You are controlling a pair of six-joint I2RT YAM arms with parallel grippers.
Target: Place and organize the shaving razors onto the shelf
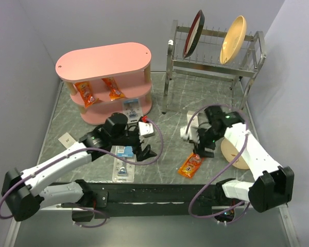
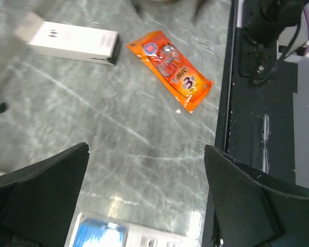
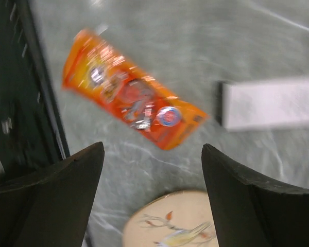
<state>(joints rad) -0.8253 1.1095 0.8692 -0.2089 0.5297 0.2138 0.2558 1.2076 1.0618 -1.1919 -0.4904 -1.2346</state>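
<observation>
The pink shelf stands at the far left of the table, with two orange packets on its middle board. The first razor pack lies on the lowest board at its right near end, blue-and-white card top showing. The second razor pack lies flat on the table in front of the shelf, close to the black rail at the near edge. The left gripper hangs just right of this pack with its fingers spread and nothing between them. In the left wrist view the left gripper is over bare tabletop, and the card top of the second razor pack shows at the bottom edge. A white camera mount sits on the left gripper. The right gripper is also spread and holds nothing, poised above the table at centre right. Beside it are a loose orange packet on the near side, a white box with a dark end on the far side, and a pale round plate partly under the arm. The right wrist view shows the right gripper wide apart above that loose orange packet. A metal dish rack holding two plates stands at the far right.
</observation>
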